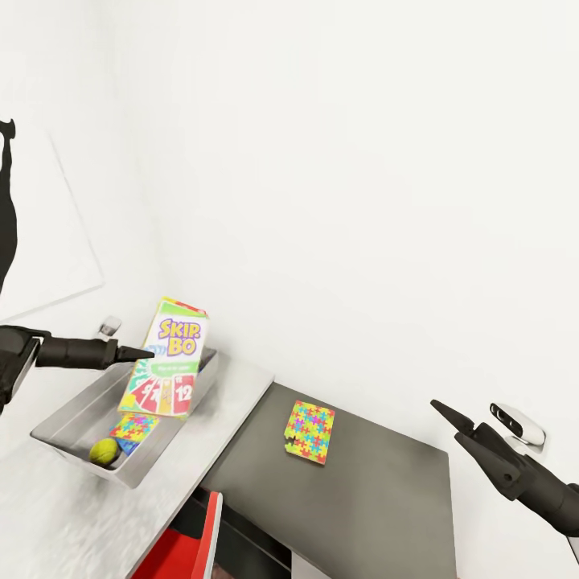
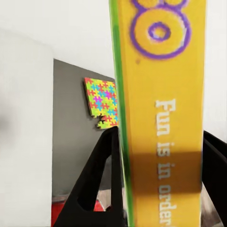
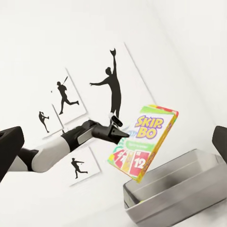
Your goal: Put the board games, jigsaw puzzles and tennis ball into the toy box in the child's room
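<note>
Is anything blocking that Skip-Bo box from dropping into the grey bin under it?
Nothing visible does. The left gripper holds the Skip-Bo box upright right over the toy box, whose top is open. Inside lie the tennis ball, a flat jigsaw puzzle and something blue, low on the bottom.
</note>
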